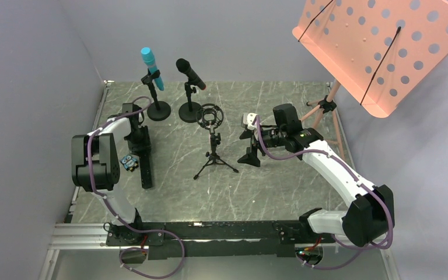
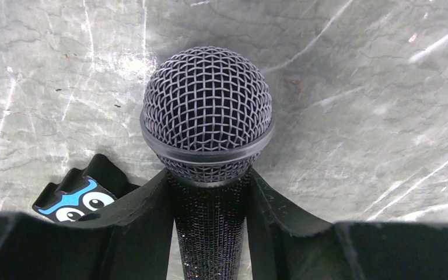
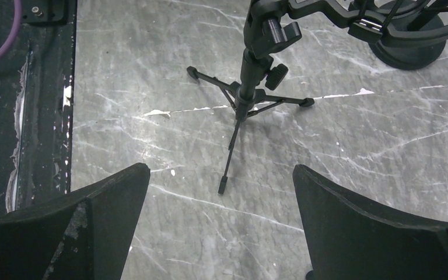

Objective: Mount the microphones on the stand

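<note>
Left gripper is clamping the mesh-head mic near the table's left edge, handle lying between its fingers, head pointing away. The empty tripod stand is waiting rightward, mid-table, with the right gripper hanging open beside it.

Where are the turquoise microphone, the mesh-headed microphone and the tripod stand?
turquoise microphone (image 1: 152, 69): top external view, middle of its body.
mesh-headed microphone (image 2: 207, 99): left wrist view, centre of the mesh head.
tripod stand (image 3: 248, 73): right wrist view, upright column.
</note>
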Robot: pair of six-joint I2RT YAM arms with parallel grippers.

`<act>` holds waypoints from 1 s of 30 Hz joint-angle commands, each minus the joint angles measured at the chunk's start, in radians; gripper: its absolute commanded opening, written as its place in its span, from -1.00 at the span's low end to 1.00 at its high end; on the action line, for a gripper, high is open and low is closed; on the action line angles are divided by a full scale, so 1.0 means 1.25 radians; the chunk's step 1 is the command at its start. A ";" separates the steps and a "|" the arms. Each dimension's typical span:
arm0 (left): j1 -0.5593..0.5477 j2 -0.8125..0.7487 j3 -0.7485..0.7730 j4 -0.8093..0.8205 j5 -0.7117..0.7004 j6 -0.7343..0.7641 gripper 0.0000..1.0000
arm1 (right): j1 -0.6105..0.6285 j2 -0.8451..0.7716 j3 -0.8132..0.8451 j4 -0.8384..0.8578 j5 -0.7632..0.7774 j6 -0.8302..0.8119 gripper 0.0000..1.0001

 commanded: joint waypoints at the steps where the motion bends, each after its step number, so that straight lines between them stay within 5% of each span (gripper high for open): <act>1: -0.006 -0.032 0.009 -0.006 0.018 0.012 -0.61 | -0.004 -0.007 0.003 0.013 -0.019 -0.018 0.99; 7: -0.030 -0.197 -0.051 0.036 0.097 0.022 -1.00 | -0.004 -0.006 0.005 0.007 -0.025 -0.023 0.99; 21: -0.200 -0.812 -0.319 0.361 0.410 0.052 -1.00 | -0.029 0.011 0.030 -0.056 -0.127 -0.054 0.99; 25: -0.257 -0.850 -0.258 0.453 0.530 0.085 -1.00 | -0.056 0.013 0.028 -0.054 -0.148 -0.049 0.99; 30: -0.309 -0.729 -0.072 0.459 0.613 0.140 -1.00 | -0.071 0.015 0.023 -0.052 -0.164 -0.052 0.99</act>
